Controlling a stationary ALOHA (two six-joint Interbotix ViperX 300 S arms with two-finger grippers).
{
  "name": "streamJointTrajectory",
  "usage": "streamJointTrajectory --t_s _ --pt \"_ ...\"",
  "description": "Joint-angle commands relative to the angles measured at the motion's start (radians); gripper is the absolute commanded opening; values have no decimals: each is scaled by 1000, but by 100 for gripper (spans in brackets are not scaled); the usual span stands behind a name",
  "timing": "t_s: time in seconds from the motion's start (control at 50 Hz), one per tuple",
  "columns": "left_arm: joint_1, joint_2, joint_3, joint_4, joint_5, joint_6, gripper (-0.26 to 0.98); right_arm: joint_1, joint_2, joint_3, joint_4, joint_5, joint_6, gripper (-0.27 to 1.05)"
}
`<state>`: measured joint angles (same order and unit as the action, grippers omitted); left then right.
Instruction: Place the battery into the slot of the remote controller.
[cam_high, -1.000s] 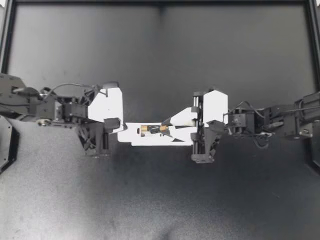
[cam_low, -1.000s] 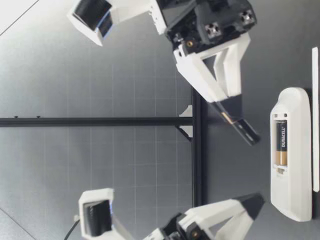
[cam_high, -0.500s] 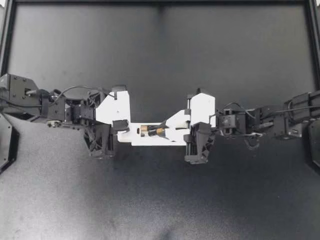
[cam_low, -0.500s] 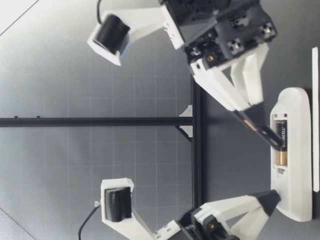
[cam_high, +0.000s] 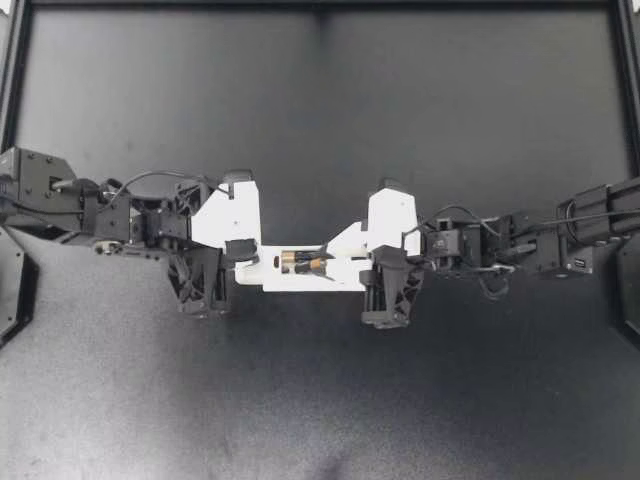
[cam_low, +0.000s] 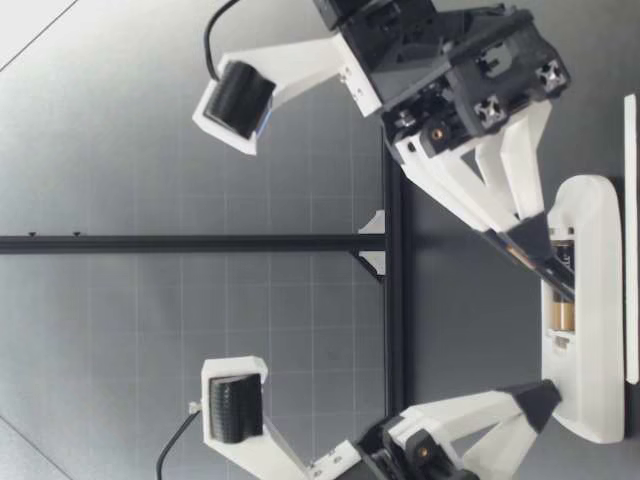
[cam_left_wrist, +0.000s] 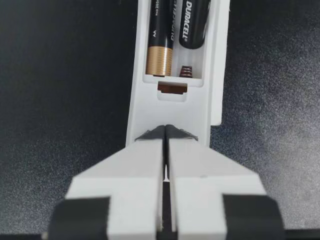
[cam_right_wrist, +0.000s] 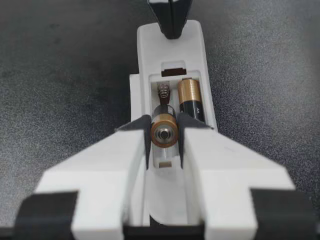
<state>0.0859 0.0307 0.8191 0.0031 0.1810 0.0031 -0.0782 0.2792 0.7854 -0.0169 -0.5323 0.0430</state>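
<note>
- The battery (cam_right_wrist: 165, 132) is pinched across its round sides, near its copper-coloured end with the nub, by the right fingers (cam_high: 352, 238). It is held tilted above the free bay of the slot (cam_left_wrist: 187, 56) in the remote controller (cam_high: 290, 280).
- The left fingers (cam_high: 238, 250) are closed tip to tip with nothing between them. Their tips rest on the end of the remote controller just beyond the slot.
- A seated battery (cam_right_wrist: 191, 100) lies in the bay beside the held one. The spring (cam_right_wrist: 162, 91) stands ahead of the right fingers.
- The battery is judged to be small, rigid and dense for its size. Its smooth casing is liable to roll or slip between the pads, so a hold across the middle of the barrel is advised, with both ends left free.
- The remote controller is judged to be a light, stiff plastic shell that could slide on the table (cam_high: 320, 400). It is best steadied at its end.
- The battery does not touch the spring, because its far end is just short of it.
- The far end of the remote controller is cut off in the left wrist view.
- The force applied by the left fingers (cam_left_wrist: 145, 160) cannot be judged.
</note>
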Motion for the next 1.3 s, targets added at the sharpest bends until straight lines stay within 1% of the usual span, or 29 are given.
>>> streamJointTrajectory --t_s 0.0,0.32,0.48,0.56,0.7,0.76,0.9,1.0,1.04,1.12,1.18,1.22,1.28 --pt "5 -8 -8 0 3 -3 -15 -6 -12 -29 -2 21 -2 3" --pt "3 -8 -8 -2 3 -3 -15 -6 2 -69 -6 127 -5 4" --pt "5 -9 -8 -2 3 -5 -15 -6 -8 -75 -15 160 -3 8" --pt "5 -9 -8 -2 3 -5 -15 -6 -12 -77 -20 170 -3 16" --pt "5 -9 -8 -2 3 -5 -15 -5 -28 -94 -20 212 0 39" --pt "5 -9 -6 -2 3 -6 -15 -5 -40 -98 -20 225 0 46" --pt "5 -9 -6 -3 2 -6 -15 -5 -91 -98 -2 225 29 47" --pt "5 -8 -6 -6 3 -8 -15 -6 -155 -91 35 229 110 47" --pt "5 -8 -6 -8 3 -6 -15 -5 -186 -84 66 233 176 47" --pt "5 -9 -6 -9 3 -11 -15 -5 -230 -67 152 245 347 46" --pt "5 -11 -9 -14 5 -14 -15 -5 -252 -49 224 267 525 46" --pt "5 -12 -11 -20 11 -12 -15 -6 -261 -41 241 288 627 46" --pt "3 -14 -14 -21 21 -12 -15 -3 -264 -40 225 318 758 46"
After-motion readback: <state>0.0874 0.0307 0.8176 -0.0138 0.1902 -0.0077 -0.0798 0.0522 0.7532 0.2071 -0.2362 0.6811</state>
